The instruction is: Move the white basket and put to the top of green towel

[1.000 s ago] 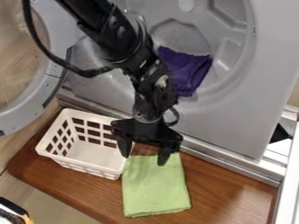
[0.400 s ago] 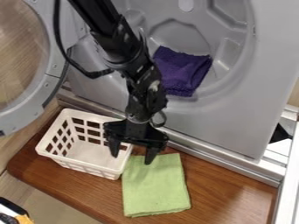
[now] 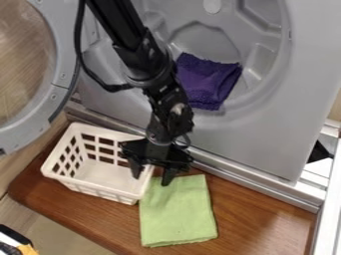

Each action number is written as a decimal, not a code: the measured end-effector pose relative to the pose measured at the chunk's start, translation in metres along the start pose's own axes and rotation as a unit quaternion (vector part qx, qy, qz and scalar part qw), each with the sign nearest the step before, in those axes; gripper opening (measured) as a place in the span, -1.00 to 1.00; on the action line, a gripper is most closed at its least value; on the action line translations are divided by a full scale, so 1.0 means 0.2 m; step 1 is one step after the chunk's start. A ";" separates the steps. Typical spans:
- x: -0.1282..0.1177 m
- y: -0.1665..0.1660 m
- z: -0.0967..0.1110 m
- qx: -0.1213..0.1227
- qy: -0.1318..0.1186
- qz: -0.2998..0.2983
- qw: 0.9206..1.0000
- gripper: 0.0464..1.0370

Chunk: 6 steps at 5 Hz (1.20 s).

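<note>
White basket point(image 3: 93, 189): one; green towel point(image 3: 176, 214): one; purple cloth point(image 3: 208, 82): one; jaws released.

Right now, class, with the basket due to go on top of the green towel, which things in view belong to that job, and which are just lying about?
Part of the job:
- white basket
- green towel
- black gripper, open at the basket's towel-side wall

Just there:
- purple cloth
- round door, at left
</note>
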State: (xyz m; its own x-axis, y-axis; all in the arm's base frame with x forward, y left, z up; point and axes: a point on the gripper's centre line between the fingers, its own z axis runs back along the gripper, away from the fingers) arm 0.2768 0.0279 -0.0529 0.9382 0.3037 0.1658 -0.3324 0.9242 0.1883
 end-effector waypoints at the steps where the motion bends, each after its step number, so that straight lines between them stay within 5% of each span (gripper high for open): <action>1: -0.02 0.00 0.00 0.004 0.004 0.002 1.000 -0.35; 2: -0.03 0.01 0.01 0.005 0.002 0.004 1.000 -0.72; 3: -0.02 0.02 0.01 0.002 0.004 0.002 1.000 -0.86; 6: -0.05 0.02 0.12 -0.012 -0.007 0.012 1.000 -0.89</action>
State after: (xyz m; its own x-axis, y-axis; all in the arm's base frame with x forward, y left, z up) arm 0.2637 0.0228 -0.0313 0.9286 0.3220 0.1844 -0.3518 0.9220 0.1617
